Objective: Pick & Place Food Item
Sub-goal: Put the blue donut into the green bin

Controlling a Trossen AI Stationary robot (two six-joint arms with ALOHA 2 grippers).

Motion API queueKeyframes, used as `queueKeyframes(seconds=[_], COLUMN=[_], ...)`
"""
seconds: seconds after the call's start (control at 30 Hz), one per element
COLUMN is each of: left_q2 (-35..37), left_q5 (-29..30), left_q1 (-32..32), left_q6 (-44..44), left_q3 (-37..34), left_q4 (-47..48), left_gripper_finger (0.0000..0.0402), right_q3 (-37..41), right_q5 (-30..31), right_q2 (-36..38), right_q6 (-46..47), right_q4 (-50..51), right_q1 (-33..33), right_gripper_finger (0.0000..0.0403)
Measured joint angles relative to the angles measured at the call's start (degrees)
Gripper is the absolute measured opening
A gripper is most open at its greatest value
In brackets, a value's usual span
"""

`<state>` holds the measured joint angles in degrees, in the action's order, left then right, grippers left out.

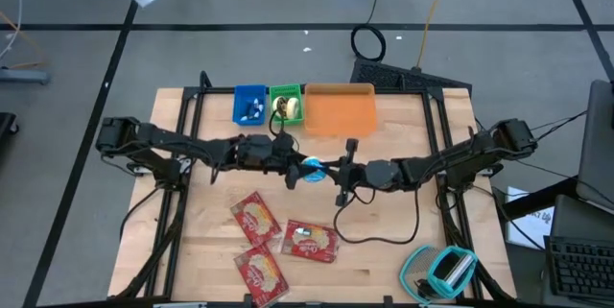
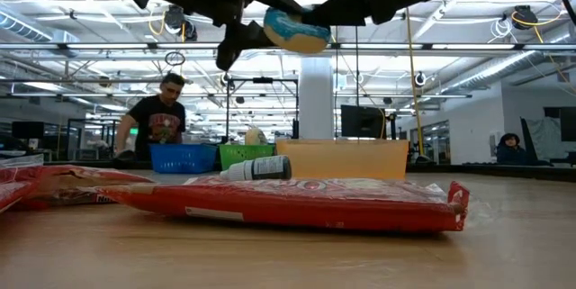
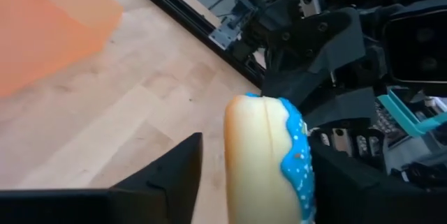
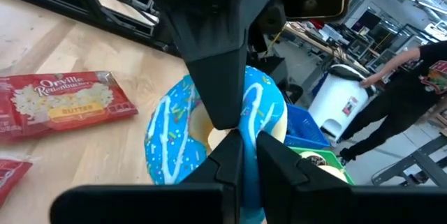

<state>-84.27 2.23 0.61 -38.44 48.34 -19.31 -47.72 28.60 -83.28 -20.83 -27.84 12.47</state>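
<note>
A doughnut with blue icing and white drizzle (image 1: 312, 169) hangs in the air over the table's middle, also in the low view (image 2: 297, 30). My right gripper (image 4: 244, 161) is shut on it from the table's right. My left gripper (image 3: 258, 182) comes from the left and stands open. One of its fingers (image 3: 174, 178) is clear of the doughnut's plain side (image 3: 255, 154). Its other finger (image 4: 216, 63) lies close over the iced face (image 4: 171, 140); whether it touches, I cannot tell. My right gripper pinches the doughnut's ring at the edge nearest to it (image 4: 269, 123) between its two fingers. The fingers come nearly level from the table's right. The doughnut stands on edge, lifted well clear of the table.
Three red popcorn bags (image 1: 254, 217) (image 1: 309, 241) (image 1: 261, 274) lie on the near half of the table. An orange tray (image 1: 339, 109), a green bin (image 1: 285, 105) and a blue bin (image 1: 249, 105) stand along the far edge. A teal object (image 1: 446, 270) lies near right. A person (image 2: 162, 118) stands beyond.
</note>
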Motion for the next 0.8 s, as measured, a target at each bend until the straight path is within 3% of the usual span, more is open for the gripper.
queueKeyframes(seconds=[0.2,0.37,0.63,0.8], left_q2=[0.1,2.8,7.2,7.7], left_q5=[-2.2,-4.0,-3.3,-3.1], left_q1=[-1.8,-5.9,-13.6,-19.4], left_q6=[1.7,7.0,12.0,26.3], left_q3=[0.0,0.0,0.1,0.1], left_q4=[-0.1,0.8,2.1,5.3], left_gripper_finger=[0.0093,0.0015,0.0055,0.0044], right_q3=[0.0,-0.1,0.1,0.1], right_q5=[0.3,0.9,-0.6,-0.5], right_q2=[0.0,0.1,0.1,0.0], right_q6=[0.0,2.8,6.3,3.6], right_q4=[0.3,-0.4,0.2,2.0], right_q1=[0.0,-0.2,0.0,-0.1], right_gripper_finger=[0.0024,0.0054,0.0141,0.0169])
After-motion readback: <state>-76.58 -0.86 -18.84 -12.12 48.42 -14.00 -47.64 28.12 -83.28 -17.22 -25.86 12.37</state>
